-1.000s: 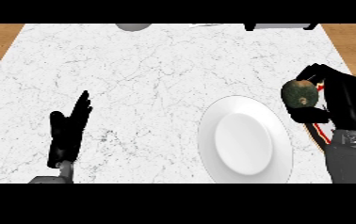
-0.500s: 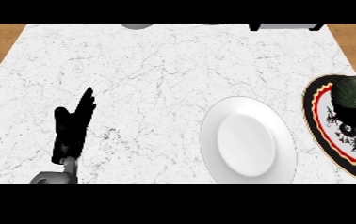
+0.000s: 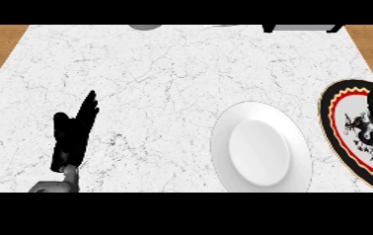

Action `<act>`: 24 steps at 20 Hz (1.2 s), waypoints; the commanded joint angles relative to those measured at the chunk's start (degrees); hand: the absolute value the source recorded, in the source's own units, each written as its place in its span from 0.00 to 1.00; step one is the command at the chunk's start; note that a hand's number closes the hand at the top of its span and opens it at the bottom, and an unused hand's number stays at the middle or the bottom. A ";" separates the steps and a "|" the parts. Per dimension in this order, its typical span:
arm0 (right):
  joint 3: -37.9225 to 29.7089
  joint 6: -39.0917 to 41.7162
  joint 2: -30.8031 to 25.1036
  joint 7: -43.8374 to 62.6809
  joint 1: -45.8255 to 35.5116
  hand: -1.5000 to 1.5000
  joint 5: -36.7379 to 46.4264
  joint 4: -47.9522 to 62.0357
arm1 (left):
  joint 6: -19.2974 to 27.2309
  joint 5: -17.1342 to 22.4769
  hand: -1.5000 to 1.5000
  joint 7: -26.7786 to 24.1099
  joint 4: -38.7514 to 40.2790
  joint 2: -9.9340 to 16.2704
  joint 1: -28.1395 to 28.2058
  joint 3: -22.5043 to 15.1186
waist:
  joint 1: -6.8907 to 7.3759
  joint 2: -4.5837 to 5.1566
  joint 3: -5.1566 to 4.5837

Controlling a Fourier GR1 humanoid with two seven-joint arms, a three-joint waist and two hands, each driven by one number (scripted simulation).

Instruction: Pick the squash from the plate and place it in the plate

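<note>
Right hand and squash almost gone from the frame since a second earlier; patterned plate (image 3: pixel 351 130) at right edge with a dark sliver still over it, white plate (image 3: pixel 261 147) unfilled. Left hand (image 3: pixel 71 133) resting lower left, fingers straight.

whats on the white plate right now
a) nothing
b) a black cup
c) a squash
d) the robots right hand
a, the white plate shows only its bare surface, with no squash or hand on it; the left hand rests open near the lower left, well apart from it.
</note>
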 commanded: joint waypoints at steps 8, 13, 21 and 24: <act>-1.90 4.01 -6.81 -8.17 -3.88 1.00 -4.25 25.02 | 0.49 -1.43 0.50 1.22 0.57 -2.02 -1.04 -0.27 | 0.39 0.13 0.03; -1.31 9.59 -9.17 -11.67 -3.81 0.00 -5.58 34.89 | 0.17 -2.03 0.50 1.58 -1.36 -1.50 0.02 -0.56 | 0.57 0.10 0.06; -6.25 13.53 -13.87 -28.41 -5.76 0.00 -15.88 36.43 | 0.32 -2.51 0.50 0.81 -0.32 -2.50 -0.19 -0.19 | -0.26 -0.15 0.05; -12.48 12.95 -10.22 -31.85 -7.25 0.00 -24.24 36.05 | -0.24 -1.34 0.50 0.09 0.98 -1.56 0.00 1.66 | -0.76 -0.29 0.08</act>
